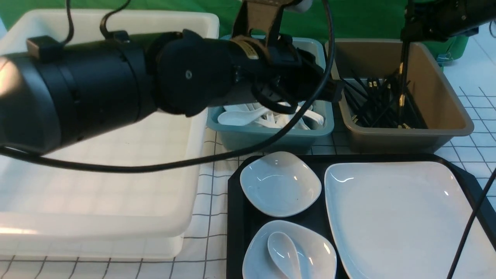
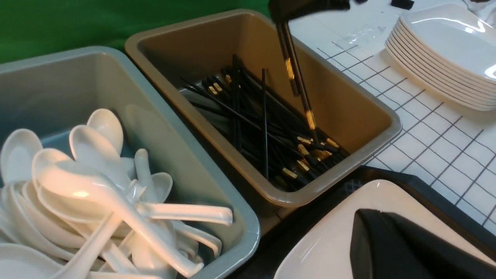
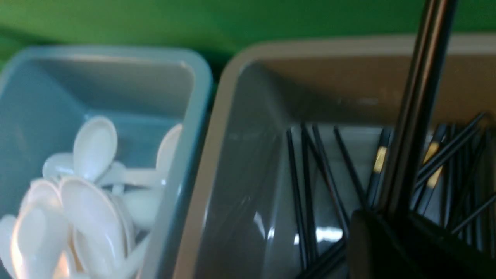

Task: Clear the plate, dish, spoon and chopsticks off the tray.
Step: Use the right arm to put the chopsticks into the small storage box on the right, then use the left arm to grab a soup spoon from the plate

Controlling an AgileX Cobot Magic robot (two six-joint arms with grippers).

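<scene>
The right gripper (image 3: 381,221) is closed on the chopsticks (image 1: 403,77), which hang thick ends down over the brown bin (image 1: 449,130); one end sits lower than the other, down among the black sticks there. Whether the hold is loosening is hard to say, the fingertips being dark and blurred. The left gripper (image 1: 336,90), jaws together and apparently holding nothing, is near the blue bin (image 1: 271,144) of spoons.

The chopsticks should be light, stiff and smooth, apt to slide past each other in a narrow grip. Pinching both around the shaft, high enough to leave the gold-banded ends free, suits lowering them in.

Nearer lies the tray (image 1: 235,232) with the rest. The plate (image 1: 399,217) looks broad, glossy and rigid, likely the heaviest piece and perhaps brittle; one raised edge, taken with a finger above and one below, seems the place. The empty dish (image 1: 281,184) would take the same rim pinch, more lightly. The spoon (image 1: 282,248) rests in the lower dish (image 1: 254,257) (a slick seat for it), so its handle would be the place to take hold, before that dish is lifted.
</scene>
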